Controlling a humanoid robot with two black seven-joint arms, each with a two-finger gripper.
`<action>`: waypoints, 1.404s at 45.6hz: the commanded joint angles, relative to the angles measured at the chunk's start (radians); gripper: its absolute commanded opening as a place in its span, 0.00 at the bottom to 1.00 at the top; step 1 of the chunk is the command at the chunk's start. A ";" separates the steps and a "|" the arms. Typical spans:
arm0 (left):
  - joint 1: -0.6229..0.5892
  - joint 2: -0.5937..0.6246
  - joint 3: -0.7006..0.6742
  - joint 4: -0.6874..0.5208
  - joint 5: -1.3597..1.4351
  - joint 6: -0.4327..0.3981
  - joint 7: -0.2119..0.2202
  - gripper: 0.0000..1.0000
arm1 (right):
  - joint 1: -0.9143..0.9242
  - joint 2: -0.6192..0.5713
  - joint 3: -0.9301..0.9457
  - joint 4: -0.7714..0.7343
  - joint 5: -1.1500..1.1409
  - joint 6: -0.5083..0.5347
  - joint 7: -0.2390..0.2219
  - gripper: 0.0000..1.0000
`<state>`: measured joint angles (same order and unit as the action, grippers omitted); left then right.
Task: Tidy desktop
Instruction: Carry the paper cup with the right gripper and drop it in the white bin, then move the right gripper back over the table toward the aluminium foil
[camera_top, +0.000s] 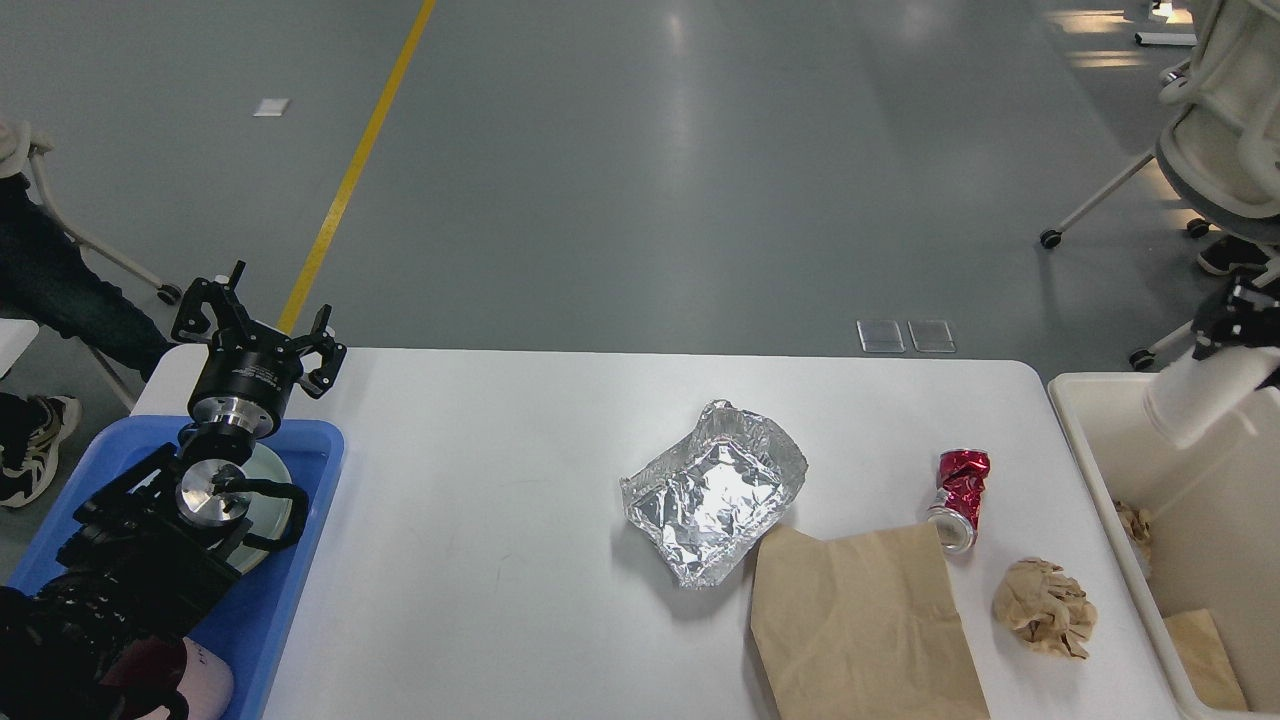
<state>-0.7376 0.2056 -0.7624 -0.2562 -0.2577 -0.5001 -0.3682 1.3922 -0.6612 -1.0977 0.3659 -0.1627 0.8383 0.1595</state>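
The white desktop (480, 500) carries a crumpled foil tray (715, 490), a crushed red can (958, 497), a flat brown paper bag (860, 620) and a crumpled brown paper ball (1045, 605). My right gripper (1235, 335) is at the right edge of the view, shut on a white paper cup (1195, 400). It holds the cup tilted, bottom down-left, above the cream bin (1075, 410). My left gripper (255, 320) is open and empty, above the desktop's back left corner.
A blue tray (300, 560) stands at the left edge under my left arm, with a pale round plate (272, 478) in it. The bin holds crumpled paper (1133, 522) and a brown sheet (1205, 655). A white office chair (1220, 130) stands beyond the bin.
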 joint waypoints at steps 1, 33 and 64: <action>0.001 0.000 0.000 0.000 0.000 0.000 0.000 0.96 | -0.206 0.009 0.093 -0.146 0.000 -0.010 0.000 0.13; 0.001 0.000 0.000 0.000 0.000 0.000 0.000 0.96 | -0.572 0.138 0.392 -0.291 0.014 -0.469 0.000 1.00; 0.000 0.000 0.000 0.000 0.000 0.000 0.000 0.96 | -0.385 0.319 0.374 -0.282 -0.172 -0.450 -0.003 1.00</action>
<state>-0.7375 0.2056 -0.7624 -0.2562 -0.2577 -0.5001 -0.3682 0.9316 -0.3723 -0.7231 0.0802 -0.2372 0.3457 0.1569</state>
